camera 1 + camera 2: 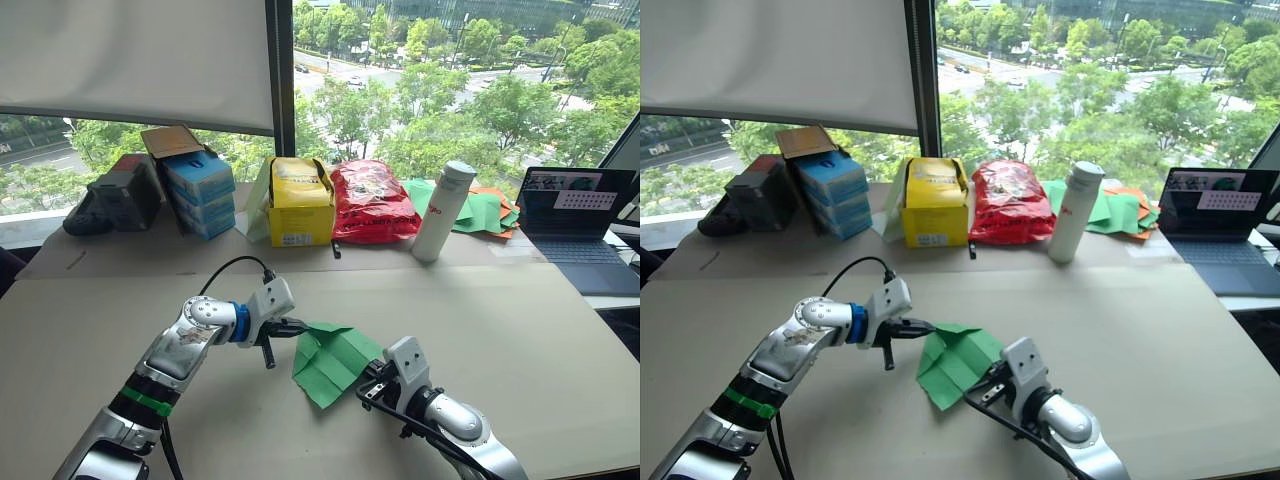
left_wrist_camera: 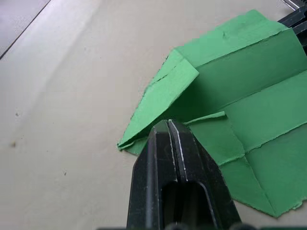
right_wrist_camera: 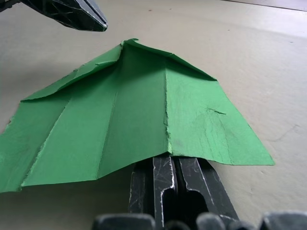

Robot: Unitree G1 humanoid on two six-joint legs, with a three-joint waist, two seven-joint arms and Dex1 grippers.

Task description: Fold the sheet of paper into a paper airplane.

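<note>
On the table [image 1: 520,330], the right gripper's fingers pinch the sheet of paper [image 1: 335,360], well short of the yellow box [image 1: 300,205]

Pale beige surface [image 1: 520,330] before a daylit window [image 1: 450,80] with a dark vertical frame [image 1: 281,80], a white roller blind [image 1: 135,60] half-lowered, and green trees [image 1: 430,110] outside.
</note>
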